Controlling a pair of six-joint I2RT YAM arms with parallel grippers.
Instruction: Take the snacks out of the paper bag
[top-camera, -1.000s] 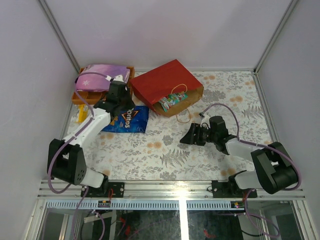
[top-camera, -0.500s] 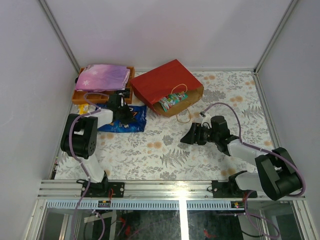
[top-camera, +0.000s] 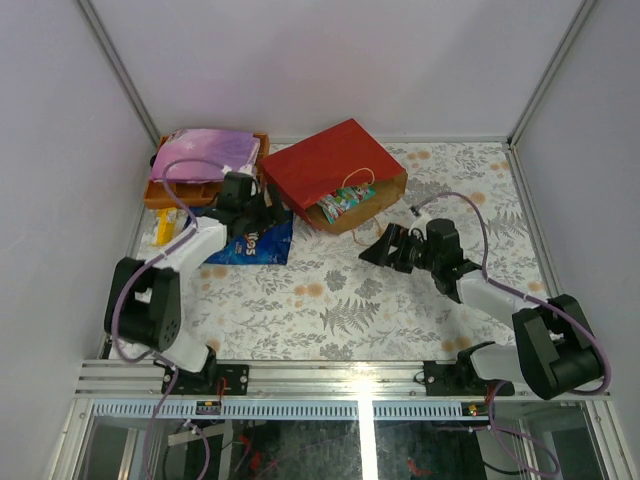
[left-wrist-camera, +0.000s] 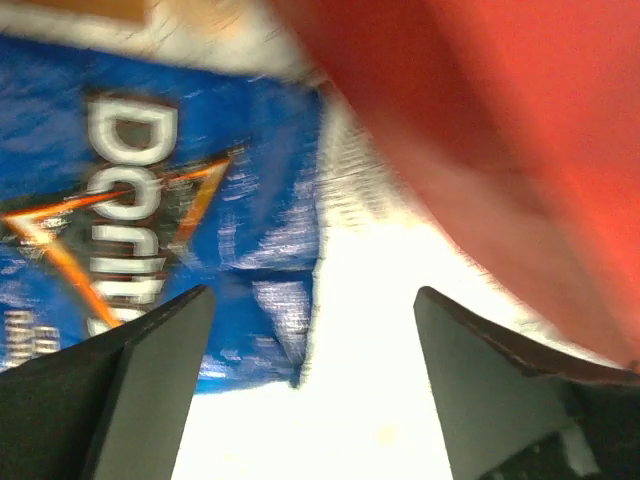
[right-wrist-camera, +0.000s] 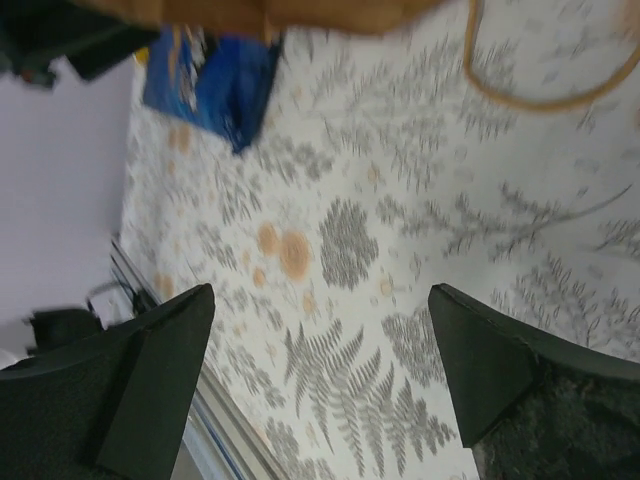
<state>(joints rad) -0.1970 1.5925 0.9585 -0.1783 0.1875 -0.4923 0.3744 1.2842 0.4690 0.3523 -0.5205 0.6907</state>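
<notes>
From above, the bag (top-camera: 330, 170) lies on its side at upper centre, mouth toward lower right, packets (top-camera: 346, 203) inside; the Doritos (top-camera: 250, 242) is out on the bench (top-camera: 330, 300), left of it. Your right pincer (top-camera: 377, 250) faces the mouth, so I'd judge the packets come next. Left wrist: left pincer (left-wrist-camera: 312, 300) spread, empty, Doritos lower left, bag close at upper right. Right wrist: jaws wide, holding nothing; handle (right-wrist-camera: 540, 85) loops upper right, open bench below

Starry pink-purple pouch (top-camera: 205, 153) lying on orange compartment tray (top-camera: 157, 194), floral tablecloth (top-camera: 330, 310), pale walls (top-camera: 330, 60)
</notes>
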